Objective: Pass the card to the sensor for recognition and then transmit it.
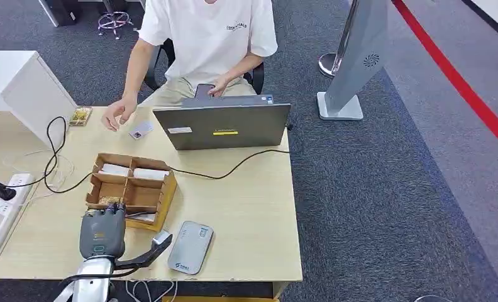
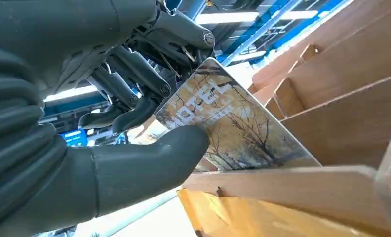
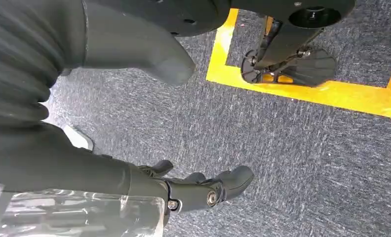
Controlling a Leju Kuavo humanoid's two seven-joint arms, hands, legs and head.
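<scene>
My left hand [image 1: 103, 231] reaches into the near compartment of a wooden card box [image 1: 165, 196] on the table. In the left wrist view the thumb [image 2: 149, 165] and dark fingers [image 2: 134, 81] pinch a hotel card [image 2: 233, 126] printed with bare trees, its lower part still inside the box slot [image 2: 292, 180]. A grey card sensor [image 1: 190, 246] lies flat on the table just right of the hand. My right hand [image 3: 134, 113] hangs over the carpet with its fingers apart, holding nothing.
A person in a white shirt [image 1: 209, 38] sits across the table behind a laptop [image 1: 223, 126], one hand [image 1: 117, 113] near a small card [image 1: 141, 129]. A black cable [image 1: 227, 171] crosses the table. A power strip [image 1: 7, 201] lies at the left.
</scene>
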